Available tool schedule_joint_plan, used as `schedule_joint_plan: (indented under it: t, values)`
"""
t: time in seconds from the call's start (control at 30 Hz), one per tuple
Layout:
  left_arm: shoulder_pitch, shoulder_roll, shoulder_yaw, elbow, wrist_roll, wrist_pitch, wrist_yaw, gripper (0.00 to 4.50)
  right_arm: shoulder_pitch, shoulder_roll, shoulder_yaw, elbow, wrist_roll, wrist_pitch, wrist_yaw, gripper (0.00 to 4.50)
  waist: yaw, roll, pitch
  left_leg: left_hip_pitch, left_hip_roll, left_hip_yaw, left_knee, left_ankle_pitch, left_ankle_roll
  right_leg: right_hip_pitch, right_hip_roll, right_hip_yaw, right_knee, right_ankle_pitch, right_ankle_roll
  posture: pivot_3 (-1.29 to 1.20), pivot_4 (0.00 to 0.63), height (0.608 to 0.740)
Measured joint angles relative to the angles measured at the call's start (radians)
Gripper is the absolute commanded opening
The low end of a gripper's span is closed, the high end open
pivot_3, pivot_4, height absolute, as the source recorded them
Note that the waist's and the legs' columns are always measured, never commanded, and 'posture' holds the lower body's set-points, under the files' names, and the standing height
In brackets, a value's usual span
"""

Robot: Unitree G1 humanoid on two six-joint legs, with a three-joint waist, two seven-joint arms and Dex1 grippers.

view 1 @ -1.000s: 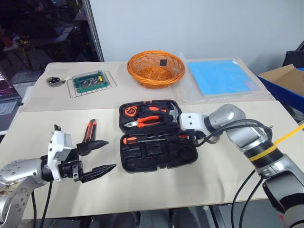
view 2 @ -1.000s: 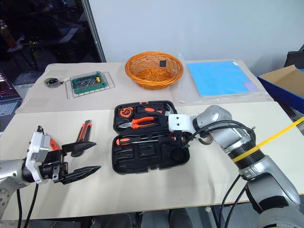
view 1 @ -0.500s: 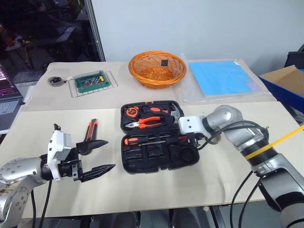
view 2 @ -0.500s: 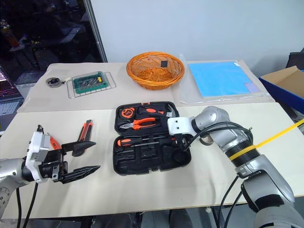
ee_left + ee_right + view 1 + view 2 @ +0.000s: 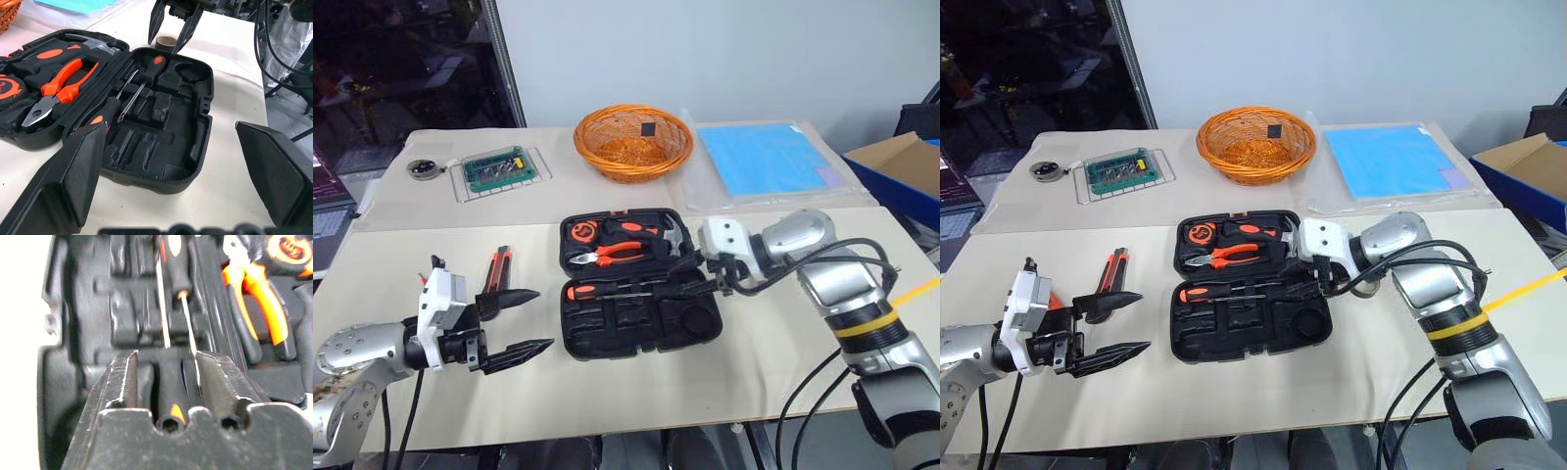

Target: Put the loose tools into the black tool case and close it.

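The table (image 5: 607,392) is covered in pale beige sheeting, split into a near panel and a far panel, and stands against a plain light wall; a dark window with a metal post fills the room at 10 o'clock. At the centre lies the black tool case (image 5: 636,279), opened flat, its lid half toward 12 o'clock holding orange-handled pliers (image 5: 607,252), a tape measure and a hammer. The near half holds two screwdrivers (image 5: 617,288) lying side by side along the hinge, with empty moulded slots below them.

A utility knife (image 5: 498,269) lies loose on the table at 9 o'clock of the case, well apart from it. The left hand (image 5: 514,321) hovers near the knife at 8 o'clock, its fingers spread wide and holding nothing. The right hand (image 5: 1317,281) hangs over the case's 3 o'clock edge, above one screwdriver handle, fingers parted a little with nothing gripped between them.

On the far panel stand an orange wicker basket (image 5: 633,142) at 12 o'clock, a clear tray with a green board (image 5: 501,168) at 11, and a blue sheet (image 5: 769,157) at 1. An open cardboard box (image 5: 901,162) sits at 2 o'clock.
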Motion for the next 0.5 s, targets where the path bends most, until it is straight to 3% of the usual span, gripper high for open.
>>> schedule_joint_plan:
  t: [0.07, 0.27, 0.5]
  values:
    - [0.0, -0.004, -0.002, 0.0, 0.0, 0.0, 0.006, 4.5, 0.056, 0.042, -0.021, -0.033, 0.001, 0.036, -0.091, 0.11, 0.001, 0.0, 0.0, 0.0, 0.0, 0.0, 0.0, 0.0, 0.0, -0.001, 0.0, 0.0, 0.0, 0.0, 0.0, 0.0, 0.15, 0.74]
    - [0.004, -0.02, -0.009, 0.003, 0.001, 0.001, 0.03, 4.5, 0.298, 0.125, -0.002, -0.133, -0.118, -0.035, -0.365, 0.11, 0.003, 0.0, 0.0, -0.001, -0.001, 0.001, 0.0, 0.0, 0.0, -0.001, 0.0, 0.001, 0.0, 0.0, 0.0, 0.0, 0.15, 0.74]
    - [-0.013, -0.023, -0.052, 0.018, 0.023, -0.016, 0.034, 4.5, 0.32, 0.103, 0.117, -0.145, -0.295, -0.172, -0.469, 0.11, -0.003, -0.003, -0.004, 0.01, 0.001, 0.001, 0.0, 0.0, 0.0, 0.006, 0.002, 0.0, -0.001, -0.004, 0.004, 0.0, 0.15, 0.74]
